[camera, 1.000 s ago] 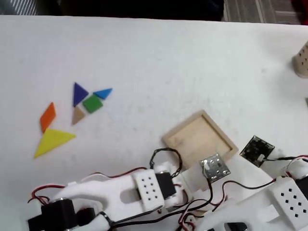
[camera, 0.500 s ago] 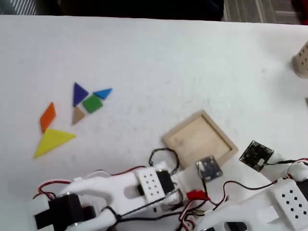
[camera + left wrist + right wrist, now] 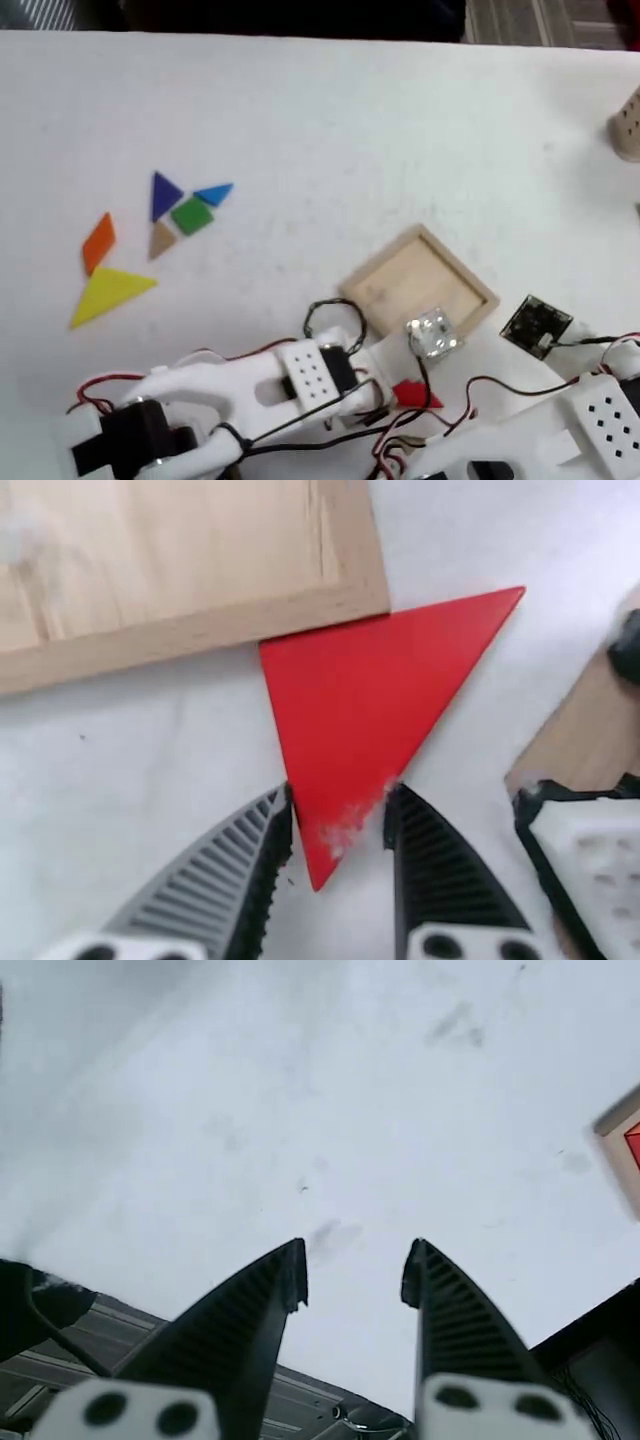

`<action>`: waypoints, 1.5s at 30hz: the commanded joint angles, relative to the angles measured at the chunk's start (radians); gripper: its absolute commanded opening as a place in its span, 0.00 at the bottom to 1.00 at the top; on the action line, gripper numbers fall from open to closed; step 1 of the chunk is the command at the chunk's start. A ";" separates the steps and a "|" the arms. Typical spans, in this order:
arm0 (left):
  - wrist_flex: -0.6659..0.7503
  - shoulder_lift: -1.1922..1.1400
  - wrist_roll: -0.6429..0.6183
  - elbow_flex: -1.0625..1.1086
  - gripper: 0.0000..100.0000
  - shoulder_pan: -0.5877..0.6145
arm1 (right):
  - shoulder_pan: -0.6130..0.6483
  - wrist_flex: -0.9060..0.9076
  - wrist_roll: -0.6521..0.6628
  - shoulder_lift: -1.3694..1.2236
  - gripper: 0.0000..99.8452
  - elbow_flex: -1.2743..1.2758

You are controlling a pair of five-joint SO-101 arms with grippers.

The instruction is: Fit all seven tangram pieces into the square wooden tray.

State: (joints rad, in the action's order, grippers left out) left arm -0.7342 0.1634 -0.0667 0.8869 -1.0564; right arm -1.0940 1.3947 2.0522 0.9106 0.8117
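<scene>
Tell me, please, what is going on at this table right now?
The left arm's tool grips the red triangle by one corner, with the piece right at a corner of the wooden tray, outside its rim. No piece shows inside the tray yet. The yellow triangle, the green square and four more pieces lie grouped on the table, away from the tray. The right arm's tool is open over bare table, holding nothing.
</scene>
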 commanded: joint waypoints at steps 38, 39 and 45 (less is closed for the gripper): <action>-0.123 0.381 -0.037 0.109 0.02 0.354 | 0.361 0.320 -0.325 0.007 0.16 0.114; -0.124 0.415 -0.037 0.132 0.02 0.383 | 0.409 0.320 -0.353 0.007 0.16 0.115; -0.130 0.624 -0.037 0.247 0.02 0.631 | 0.705 0.318 -0.350 0.007 0.16 0.120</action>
State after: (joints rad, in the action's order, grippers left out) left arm -0.8569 0.6437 -0.0898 1.0971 -0.5869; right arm -0.5324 1.7062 1.6886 0.9122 0.9360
